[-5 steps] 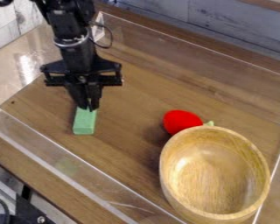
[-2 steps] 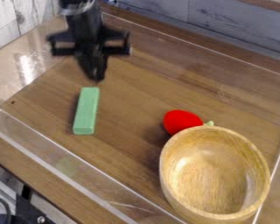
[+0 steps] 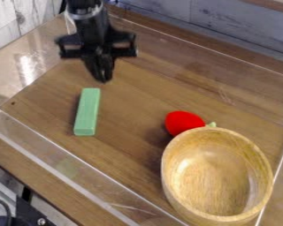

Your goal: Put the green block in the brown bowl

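1. The pincer (image 3: 99,72) hangs above the far end of the green block (image 3: 87,111), holding nothing; blur hides how wide its jaws stand.
2. The green block lies flat on the desk (image 3: 138,84), well apart from the brown bowl (image 3: 216,175).
3. A red strawberry (image 3: 183,122) sits touching the bowl's rim.

We see the green block (image 3: 87,111) lying flat on the table (image 3: 144,84), left of centre. The gripper (image 3: 100,74) hangs just beyond its far end. The brown bowl (image 3: 217,174) sits near right, with 1 red strawberry (image 3: 183,122) touching its far-left rim.
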